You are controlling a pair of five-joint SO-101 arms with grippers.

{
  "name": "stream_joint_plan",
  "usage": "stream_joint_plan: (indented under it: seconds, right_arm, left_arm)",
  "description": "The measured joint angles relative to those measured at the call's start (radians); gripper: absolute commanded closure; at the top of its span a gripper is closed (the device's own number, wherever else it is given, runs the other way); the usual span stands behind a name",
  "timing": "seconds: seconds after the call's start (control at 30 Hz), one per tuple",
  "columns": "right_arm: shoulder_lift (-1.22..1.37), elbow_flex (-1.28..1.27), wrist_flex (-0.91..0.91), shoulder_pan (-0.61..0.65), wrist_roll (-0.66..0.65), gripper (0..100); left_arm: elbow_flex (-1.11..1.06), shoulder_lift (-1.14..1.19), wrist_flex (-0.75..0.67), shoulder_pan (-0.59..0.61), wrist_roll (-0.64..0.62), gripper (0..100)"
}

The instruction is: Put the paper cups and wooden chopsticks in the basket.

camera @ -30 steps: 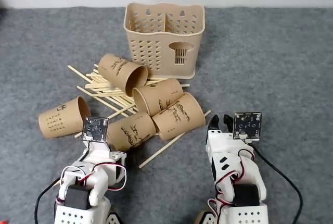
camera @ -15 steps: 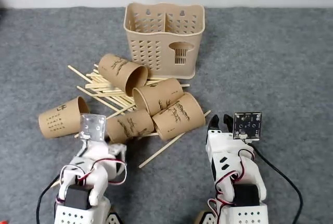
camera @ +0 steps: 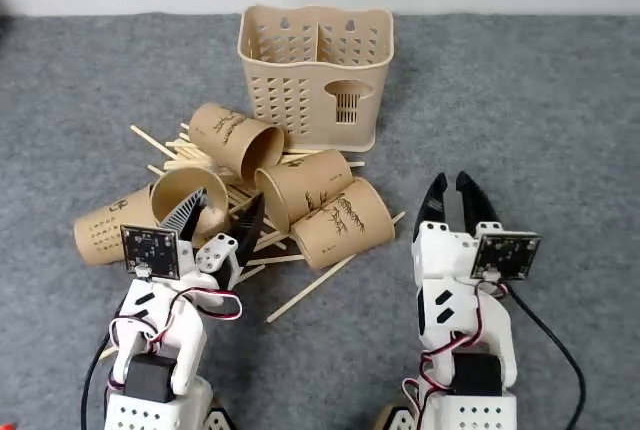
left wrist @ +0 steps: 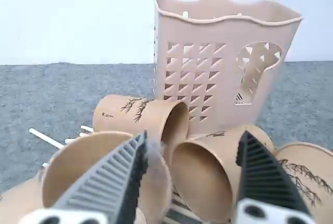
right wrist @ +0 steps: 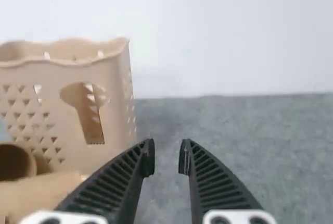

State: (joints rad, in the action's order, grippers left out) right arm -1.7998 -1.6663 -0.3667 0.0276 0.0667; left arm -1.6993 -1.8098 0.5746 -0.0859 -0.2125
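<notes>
Grasping a first cup: the left gripper (camera: pixel 232 197), jaws spread astride a paper cup (camera: pixel 172 188) rim, must pinch and carry it to the basket (camera: pixel 315 70); the right gripper (camera: pixel 450 180) is barely parted, empty.

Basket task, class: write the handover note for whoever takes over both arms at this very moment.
Left gripper: open, one finger inside the mouth of a paper cup, the other outside its wall.
Right gripper: slightly open, empty, above the grey mat.
Four more cups and the chopsticks lie in front of the basket.
Done: nothing in the basket.
To do: all five cups, all chopsticks.
</notes>
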Motion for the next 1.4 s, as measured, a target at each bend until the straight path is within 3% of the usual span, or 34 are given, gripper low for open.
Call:
stream_joint_plan:
  seconds: [0.3, 0.6, 0.7, 0.83, 1.0, 1.07, 1.2, 1.4]
  right_arm:
    - [0.000, 0.000, 0.025, 0.000, 0.000, 89.4]
    - [0.000, 0.000, -0.028, 0.000, 0.000, 89.4]
    - [0.000, 0.000, -0.074, 0.000, 0.000, 89.4]
    - [0.000, 0.000, -0.120, 0.000, 0.000, 89.4]
    - [0.000, 0.000, -0.192, 0.000, 0.000, 89.4]
    - [0.000, 0.000, -0.222, 0.000, 0.000, 89.4]
    - [0.000, 0.000, -0.270, 0.000, 0.000, 89.4]
    - [0.000, 0.000, -0.281, 0.000, 0.000, 89.4]
  left_arm:
    - [0.000, 0.000, 0.012, 0.000, 0.000, 73]
    - [0.000, 0.000, 0.284, 0.000, 0.000, 73]
    - [0.003, 0.000, 0.239, 0.000, 0.000, 73]
    - [0.021, 0.000, 0.026, 0.000, 0.014, 73]
    - [0.026, 0.000, -0.336, 0.000, 0.203, 73]
    - [0.026, 0.000, -0.399, 0.000, 0.322, 73]
    - [0.008, 0.000, -0.391, 0.000, 0.528, 73]
    - [0.008, 0.000, -0.157, 0.000, 0.578, 73]
